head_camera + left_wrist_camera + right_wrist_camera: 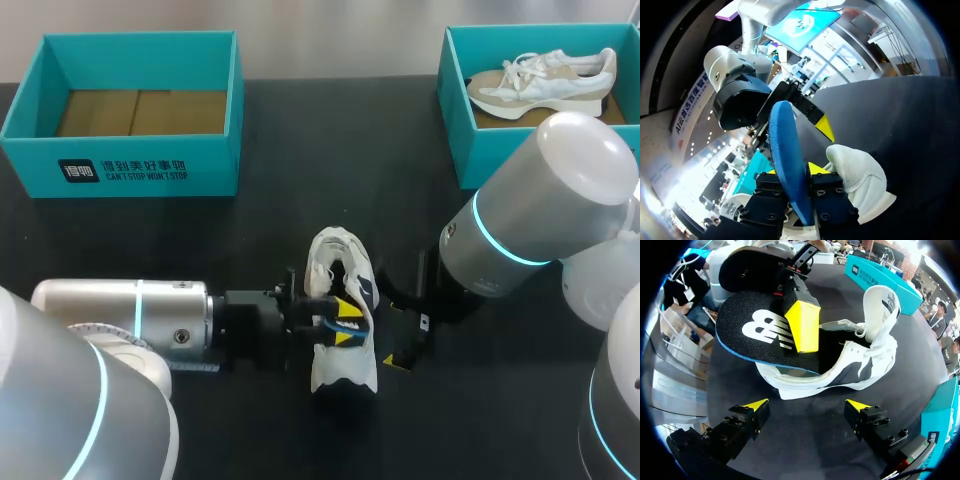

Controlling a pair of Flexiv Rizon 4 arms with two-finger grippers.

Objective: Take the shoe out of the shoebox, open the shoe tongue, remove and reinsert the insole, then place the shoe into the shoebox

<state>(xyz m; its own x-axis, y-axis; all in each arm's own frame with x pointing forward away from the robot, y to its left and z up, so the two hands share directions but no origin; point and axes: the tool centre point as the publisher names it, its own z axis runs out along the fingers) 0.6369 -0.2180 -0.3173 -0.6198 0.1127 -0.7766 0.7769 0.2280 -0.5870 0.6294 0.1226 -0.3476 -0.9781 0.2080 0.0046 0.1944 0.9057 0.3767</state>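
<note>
My left jaws are pinched narrow on the insole, which stands edge-on between them; one yellow fingertip presses its dark top face. The insole slants over the opening of the white shoe, most of it outside. The shoe lies on the black desk between my two arms, its tongue pulled up. My right jaws stand wide apart just beside the shoe, holding nothing, touching nothing. At the back of the desk are two teal shoeboxes: the left shoebox shows a cardboard floor, and the right shoebox holds a second shoe.
</note>
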